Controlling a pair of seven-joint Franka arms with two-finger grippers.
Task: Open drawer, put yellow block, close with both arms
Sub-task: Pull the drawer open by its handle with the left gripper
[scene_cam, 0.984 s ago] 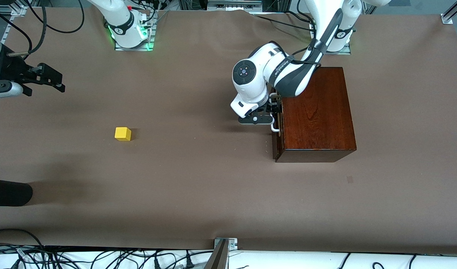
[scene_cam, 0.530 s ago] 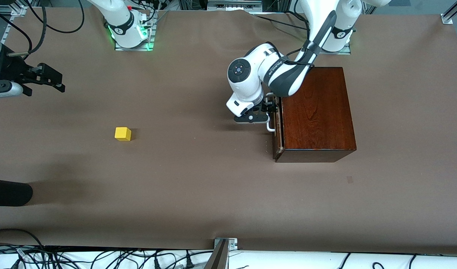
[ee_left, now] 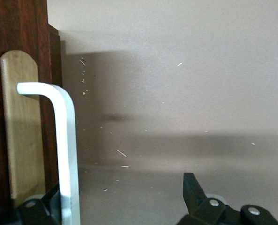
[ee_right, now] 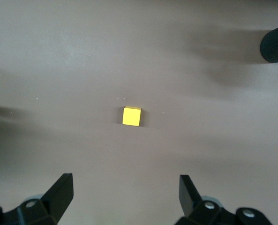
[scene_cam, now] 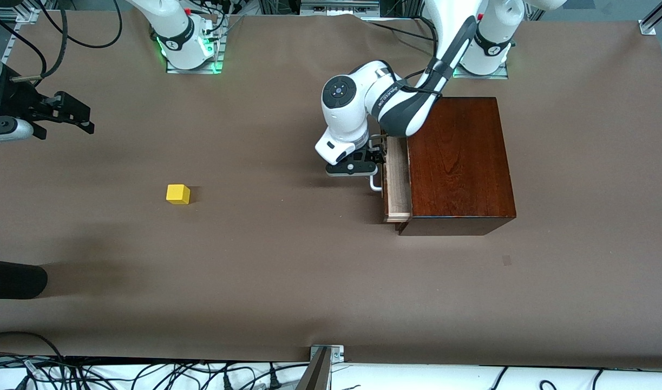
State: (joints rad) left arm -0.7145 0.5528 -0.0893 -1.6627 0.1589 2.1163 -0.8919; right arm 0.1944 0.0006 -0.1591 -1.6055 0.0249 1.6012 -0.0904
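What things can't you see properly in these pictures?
- Inside of the pale wooden drawer: front view, only a strip shows; the glossy dark wooden box covers the rest.
- One finger of the left gripper: left wrist view, the white metal bar handle hides its tip.
- Right arm above the right gripper: front view, cut off by the edge.
- Black rounded thing: front view, cut by the edge; unidentifiable.

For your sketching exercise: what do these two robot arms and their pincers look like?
Both arms are glossy white. The left arm has a dark grey elbow panel, a round dark cap and a black cable. Each base glows green. The left pincer and right pincer are black, with wedge-shaped fingers.
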